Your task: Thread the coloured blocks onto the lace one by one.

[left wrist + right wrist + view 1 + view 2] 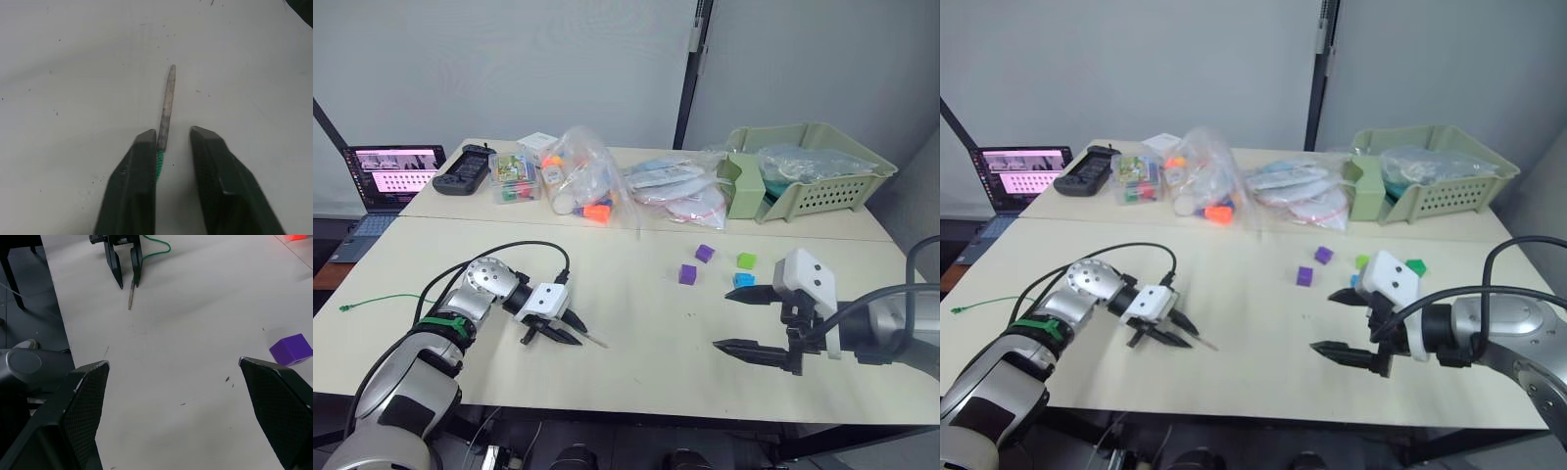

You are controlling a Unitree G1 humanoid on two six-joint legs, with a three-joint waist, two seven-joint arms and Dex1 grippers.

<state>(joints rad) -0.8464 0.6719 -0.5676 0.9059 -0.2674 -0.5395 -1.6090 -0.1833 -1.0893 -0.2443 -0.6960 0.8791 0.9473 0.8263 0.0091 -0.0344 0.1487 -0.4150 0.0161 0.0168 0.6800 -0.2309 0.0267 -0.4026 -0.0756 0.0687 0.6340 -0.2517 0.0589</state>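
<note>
A pale bench [636, 323] is carrying, along its far side, a black controller [463, 168], a clear box [515, 178] of coloured bits, clear bags [582, 176] holding orange pieces and a green basket [808, 168], while an open laptop [386, 181] is sitting off its far left corner.
</note>
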